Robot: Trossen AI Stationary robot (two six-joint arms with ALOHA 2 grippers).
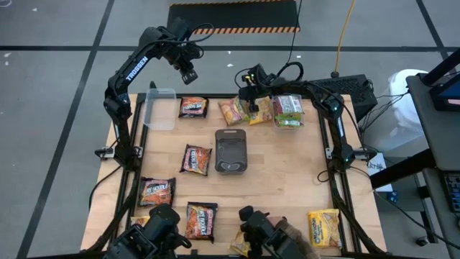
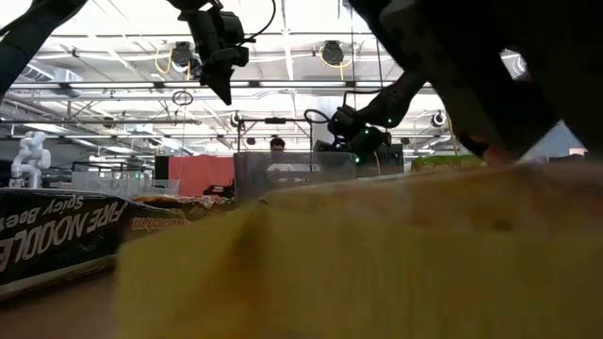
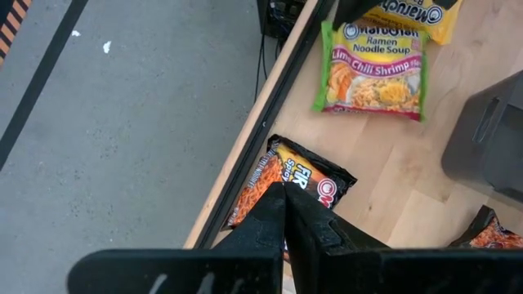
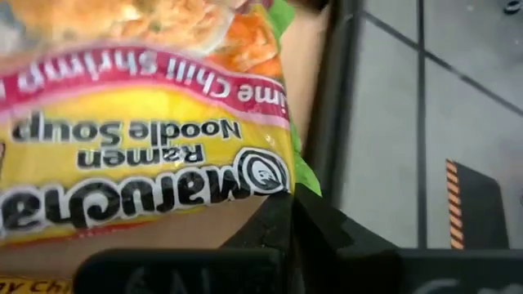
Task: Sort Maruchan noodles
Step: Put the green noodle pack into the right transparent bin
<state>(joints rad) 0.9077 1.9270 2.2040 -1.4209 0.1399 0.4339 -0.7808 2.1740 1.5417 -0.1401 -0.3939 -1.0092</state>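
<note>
Near the table's far edge lies a green-edged Lime Chili Shrimp packet [image 1: 231, 111] [image 3: 376, 69] [image 4: 139, 122], flat on the wood, with a yellow packet [image 1: 259, 112] beside it. My right gripper [image 1: 251, 103] [image 4: 286, 204] is down at that packet's far edge, shut. My left gripper [image 1: 189, 74] [image 3: 284, 204] hangs shut and empty high over the far left, above a dark Fire noodle packet [image 1: 193, 107] [image 3: 298, 184]. More dark packets [image 1: 194, 160] lie toward the near left. My right gripper pinches the Lime Chili Shrimp packet at its logo-end edge, close to the green corner [image 4: 301, 181], between its two fingertips. The fingers come slanting down from the table's right side. The packet still lies flat on the table.
A clear tub [image 1: 159, 108] stands at the far left and another tub [image 1: 288, 111] holding packets at the far right. A dark grey tray [image 1: 231, 151] sits mid-table. A yellow packet [image 1: 323, 227] lies near right. The table's far rim [image 3: 261, 122] runs close by.
</note>
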